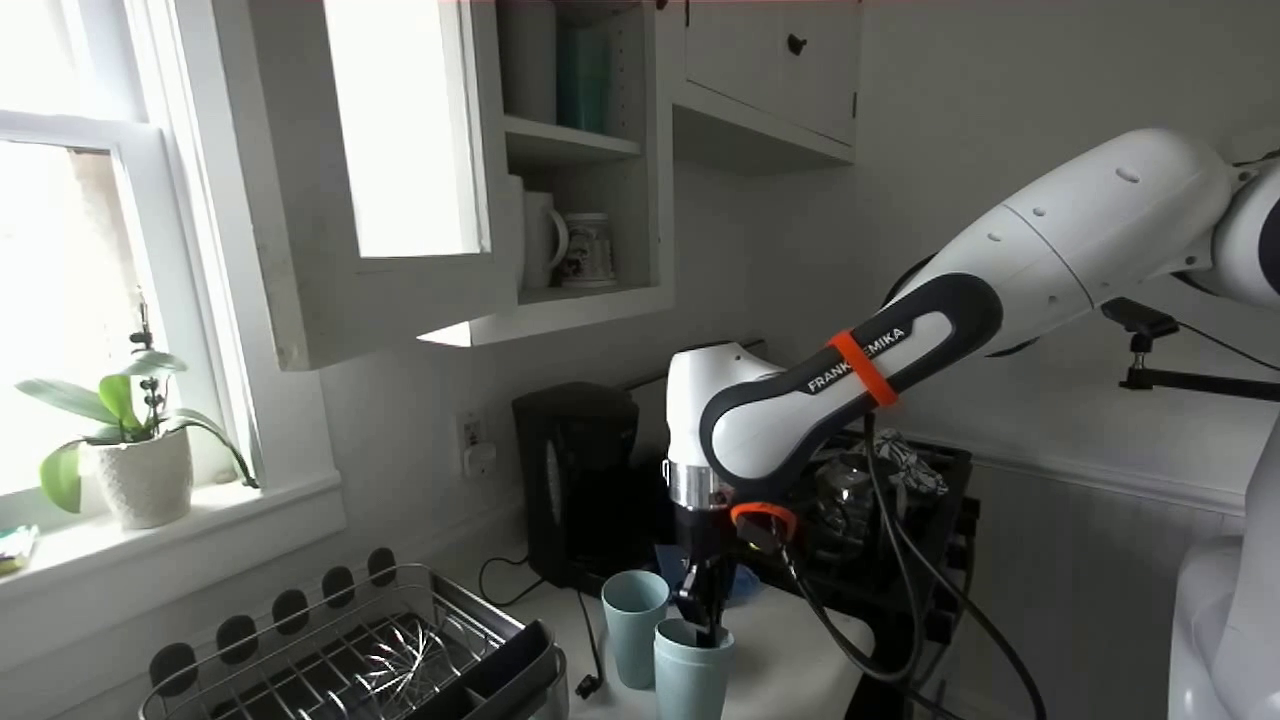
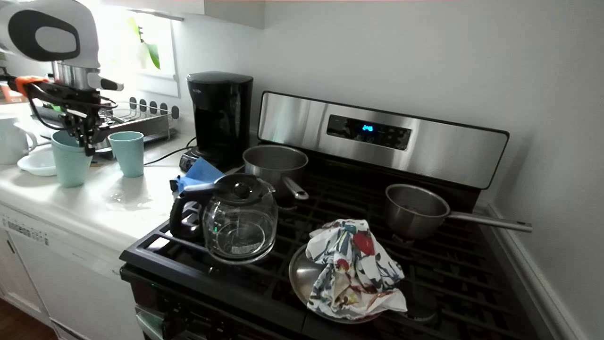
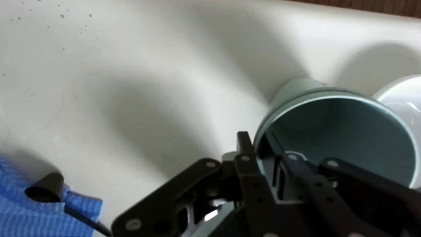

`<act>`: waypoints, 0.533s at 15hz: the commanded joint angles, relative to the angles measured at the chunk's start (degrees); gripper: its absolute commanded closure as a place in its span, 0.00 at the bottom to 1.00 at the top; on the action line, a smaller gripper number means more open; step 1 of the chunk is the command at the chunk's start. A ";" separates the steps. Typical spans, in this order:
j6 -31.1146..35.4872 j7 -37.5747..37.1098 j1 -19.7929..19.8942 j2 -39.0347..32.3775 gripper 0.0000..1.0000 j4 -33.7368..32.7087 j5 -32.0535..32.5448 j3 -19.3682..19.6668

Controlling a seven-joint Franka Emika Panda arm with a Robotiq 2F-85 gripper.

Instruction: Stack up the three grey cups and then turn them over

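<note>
Standing at the far left of an exterior view, a white rounded mug with a side handle (image 2: 10,141) has a shallow white bowl (image 2: 35,164) just beside it. The bowl crowds what stands to its right, so a sideways sweep there would be risky.

Next comes a pale blue-grey tapered plastic tumbler (image 2: 71,166), mouth up over the white countertop (image 2: 111,205); I cannot tell whether its base is touching or just lifted. A second lip runs beneath the upper one, so another tumbler is probably nested with it, making two of the task's three. The black two-fingered gripper (image 3: 258,140) is narrow on the rim, one finger inside the mouth and one outside, with the wall pinched between. A thin wall presumably makes an easier hold than the whole width; whether both nested walls are caught is hidden.

Farther right, a matching pale blue-grey tumbler (image 2: 130,156) stands alone near the pair, mouth up, which suits it to receive them; that looks like the next step, with turning over not yet done. Held only at one edge, the pair could tilt and knock it.

Beyond, a black plastic coffee maker (image 2: 218,115) stands at the back of the countertop. A crumpled blue cloth (image 2: 203,172) lies in front, and a clear glass carafe with a black handle (image 2: 240,222) rests on the black gas stove (image 2: 462,283), likely safe from a knock.
</note>
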State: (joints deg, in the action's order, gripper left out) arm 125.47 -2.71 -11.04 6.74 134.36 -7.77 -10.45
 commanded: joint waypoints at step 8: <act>-5.21 0.91 0.90 0.55 0.98 -3.55 -1.04 1.35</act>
State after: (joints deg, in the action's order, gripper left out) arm 123.08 -2.66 -10.57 6.67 132.26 -7.79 -9.47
